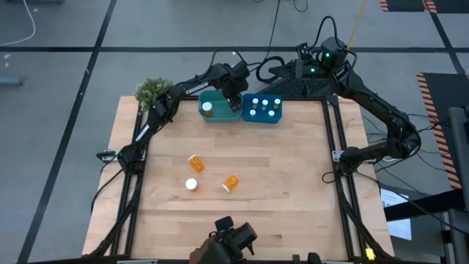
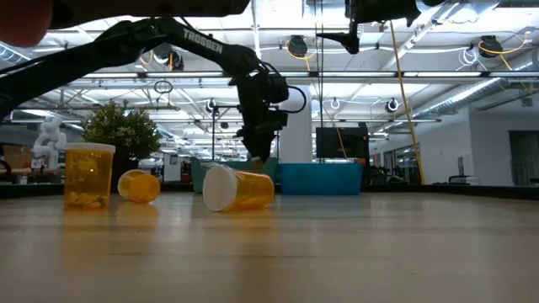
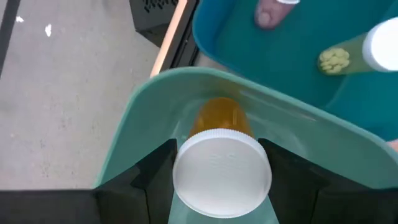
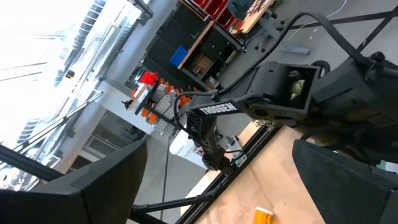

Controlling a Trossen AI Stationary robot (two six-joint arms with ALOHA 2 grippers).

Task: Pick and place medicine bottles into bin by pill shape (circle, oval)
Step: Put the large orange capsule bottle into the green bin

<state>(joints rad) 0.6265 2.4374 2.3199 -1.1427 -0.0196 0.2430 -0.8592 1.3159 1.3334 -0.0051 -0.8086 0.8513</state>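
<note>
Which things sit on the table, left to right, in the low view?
Upright bottle → lying bottle → lying bottle with its white cap facing us → blue bin.

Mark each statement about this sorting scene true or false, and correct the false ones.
1. The left gripper holds a medicine bottle over the teal bin. True.
2. Three bottles remain on the wooden table. True: two lie on their sides, one stands upright.
3. The blue bin is empty. False: several white-capped bottles stand in it.
4. The right gripper grips a bottle. False: its fingers are open and empty, the arm raised behind the table.
5. The teal bin sits right of the blue bin in the high view. False: it sits to the left.
</note>
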